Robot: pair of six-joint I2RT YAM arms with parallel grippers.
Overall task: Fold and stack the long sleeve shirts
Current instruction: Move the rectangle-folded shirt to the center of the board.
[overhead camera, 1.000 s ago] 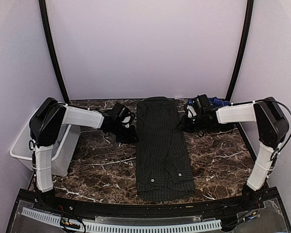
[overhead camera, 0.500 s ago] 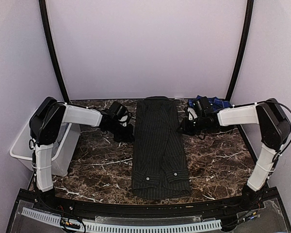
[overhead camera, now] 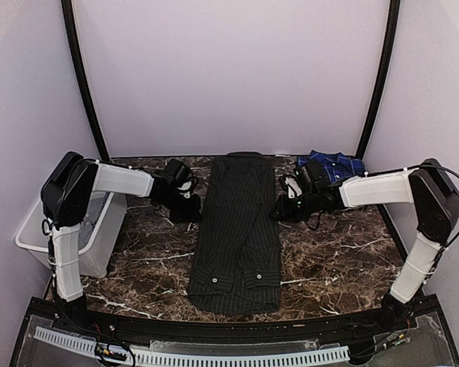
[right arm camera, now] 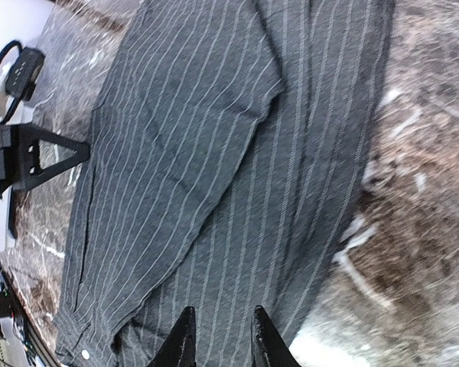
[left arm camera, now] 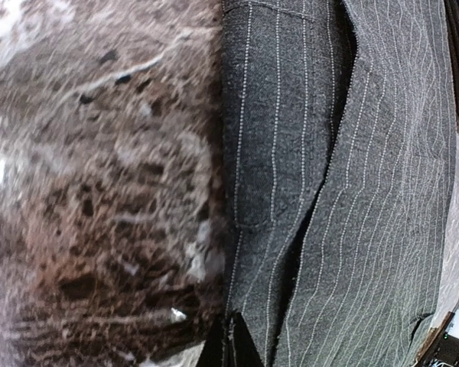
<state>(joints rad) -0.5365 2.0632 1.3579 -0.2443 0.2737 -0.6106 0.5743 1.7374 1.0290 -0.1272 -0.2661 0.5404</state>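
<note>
The black pinstripe shirt (overhead camera: 237,229) lies folded into a long narrow strip down the middle of the table, buttoned cuffs at its near end. My left gripper (overhead camera: 190,208) is at its left edge, jaws shut on that edge (left arm camera: 231,345). My right gripper (overhead camera: 279,210) is at the shirt's right edge. Its fingertips (right arm camera: 185,340) stand a narrow gap apart on the flat cloth (right arm camera: 214,176), with nothing pinched between them. The blue-and-navy plaid shirt (overhead camera: 333,163) lies folded at the back right corner.
A white plastic bin (overhead camera: 99,229) stands on the table at its left edge beside the left arm. Bare dark marble table (overhead camera: 344,252) shows on both sides of the shirt. Black frame posts rise at the back corners.
Both grippers have moved left and the pinstripe shirt has slid left with them. Its near end has swung furthest left, so the strip now lies slanted.
</note>
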